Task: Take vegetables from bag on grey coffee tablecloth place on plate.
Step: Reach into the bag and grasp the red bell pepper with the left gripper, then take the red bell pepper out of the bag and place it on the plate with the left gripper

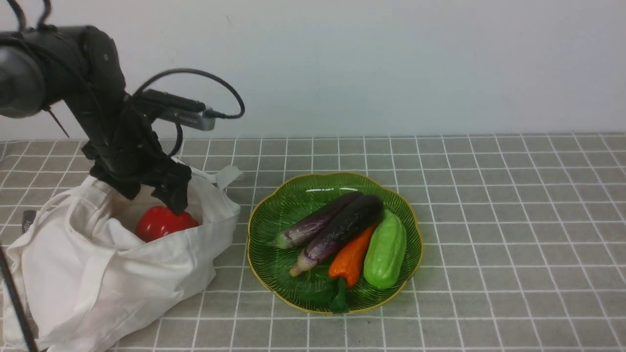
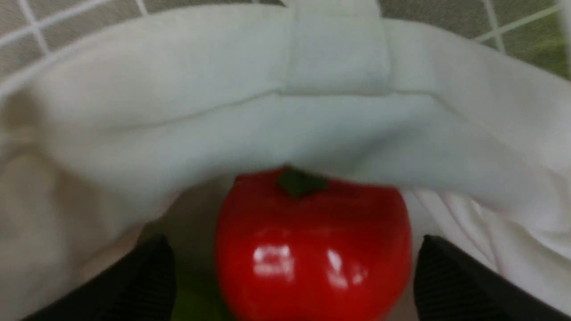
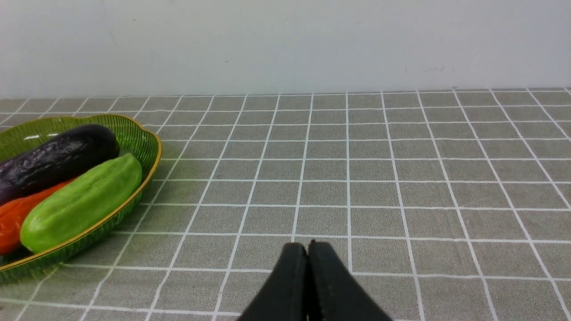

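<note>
Glossy, lobed red bell pepper (image 2: pixel 312 249) in soft white cloth bag (image 1: pixel 146 274), between and beyond left gripper's (image 2: pixel 294 276) fingertips. Left jaws wide apart, nothing clamped; contact with pepper unclear. Right gripper (image 3: pixel 308 249): tips together, holding nothing, above smooth white-gridded grey tablecloth (image 3: pixel 357 191). Well to right of left gripper, ribbed green plate (image 1: pixel 274 210), scalloped gold rim, bearing shiny purple eggplants (image 1: pixel 342 234).
</note>
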